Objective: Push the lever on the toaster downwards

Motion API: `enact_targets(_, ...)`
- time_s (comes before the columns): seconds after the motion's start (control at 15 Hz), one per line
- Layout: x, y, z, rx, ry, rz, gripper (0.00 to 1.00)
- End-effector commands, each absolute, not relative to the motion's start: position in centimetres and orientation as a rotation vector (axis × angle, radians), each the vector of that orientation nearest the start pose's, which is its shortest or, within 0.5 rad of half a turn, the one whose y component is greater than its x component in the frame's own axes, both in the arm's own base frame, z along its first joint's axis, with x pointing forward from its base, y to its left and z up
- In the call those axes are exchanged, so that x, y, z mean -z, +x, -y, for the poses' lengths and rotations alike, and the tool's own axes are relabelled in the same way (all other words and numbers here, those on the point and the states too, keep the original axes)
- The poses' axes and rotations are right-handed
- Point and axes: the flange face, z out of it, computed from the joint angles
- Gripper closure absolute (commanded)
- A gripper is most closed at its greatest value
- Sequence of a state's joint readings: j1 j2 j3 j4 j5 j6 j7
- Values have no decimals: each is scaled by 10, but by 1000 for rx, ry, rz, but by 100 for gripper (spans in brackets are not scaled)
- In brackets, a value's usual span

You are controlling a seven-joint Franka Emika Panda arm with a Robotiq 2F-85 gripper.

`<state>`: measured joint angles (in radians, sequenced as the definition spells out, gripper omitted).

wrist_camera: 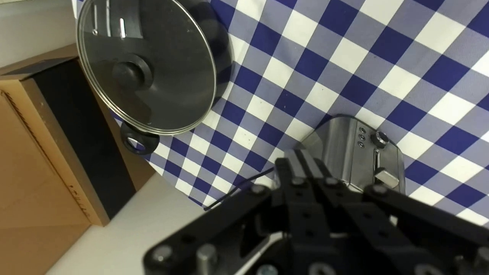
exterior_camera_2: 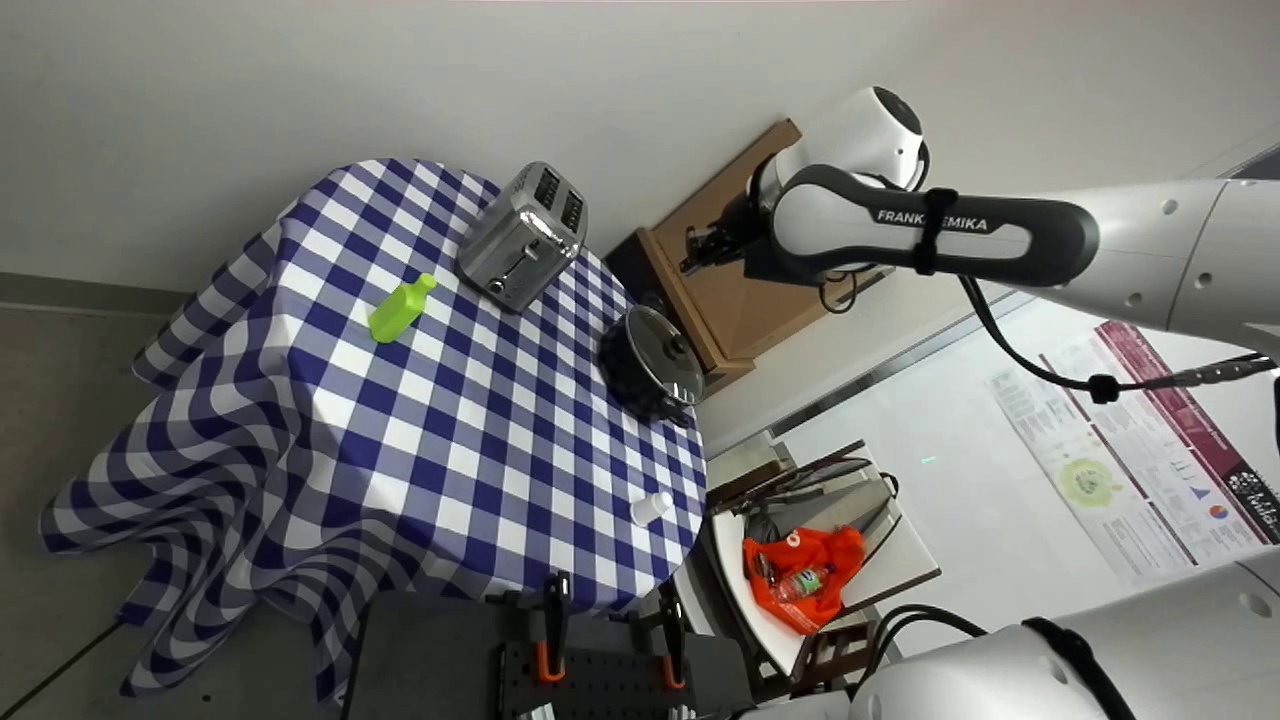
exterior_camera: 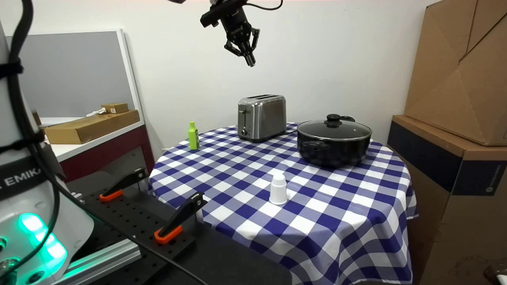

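Lever (wrist_camera: 387,177) sat high on the near end of the toaster (exterior_camera: 261,118), so prob. not yet pushed. Toaster stood on the far side of the checked cloth (exterior_camera: 222,174), lever end turned near, prob. so the arm could get at it. Gripper (exterior_camera: 250,62) hung higher, well apart from it, fingers (wrist_camera: 295,164) narrowed together w/ nothing between, presumably b/c one stiff tip suits pressing, no pinch req'd. Black pot (exterior_camera: 334,152) stood right of the toaster, green bottle (exterior_camera: 193,138) left, i.e. both off to the sides of the lever, likely just extras. White cup (exterior_camera: 278,192) was on the near side, no obvious part in the job.
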<state>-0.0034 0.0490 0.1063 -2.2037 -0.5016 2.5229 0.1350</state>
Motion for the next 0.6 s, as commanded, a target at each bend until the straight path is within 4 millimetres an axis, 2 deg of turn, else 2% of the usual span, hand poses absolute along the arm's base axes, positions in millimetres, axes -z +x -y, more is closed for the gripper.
enact_targets(0.0, -360, 584, -83, 584, -3347, 650, 100)
enact_targets(0.27, -332, 604, -113, 610, -3329, 726, 100)
enact_targets(0.53, -315, 624, -135, 698, -3310, 721, 100)
